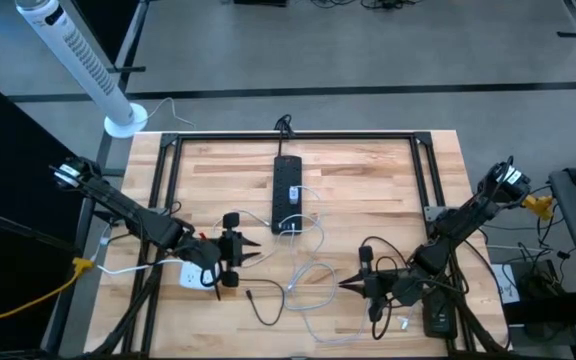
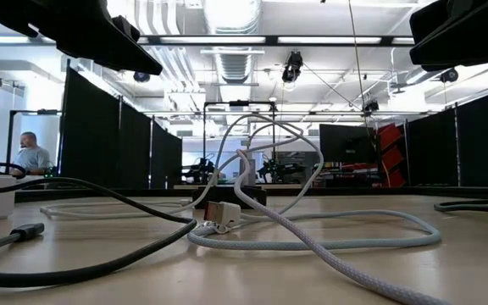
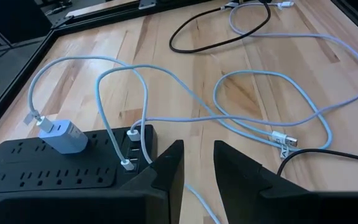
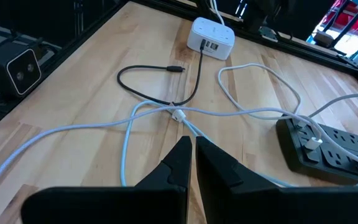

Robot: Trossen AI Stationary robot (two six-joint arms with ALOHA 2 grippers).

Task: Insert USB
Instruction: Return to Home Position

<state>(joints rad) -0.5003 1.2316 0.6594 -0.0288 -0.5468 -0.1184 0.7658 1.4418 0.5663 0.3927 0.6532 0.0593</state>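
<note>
Over the tabletop [image 1: 368, 170], left pincer [image 1: 256, 252] parted, right pincer [image 1: 344, 284] closed empty; a retracting arm could snag looped cables [image 2: 312, 246] and yank them out.

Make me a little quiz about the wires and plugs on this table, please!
1. True or false: the left hand is holding a cable.
2. What colour is the long power strip in the middle of the table? A) white B) black C) red
3. Fill in the gap: one end of the black cable is plugged into the small ___ charger box.

Key
1. False. The left hand is empty and its fingers are apart.
2. B
3. white
</note>
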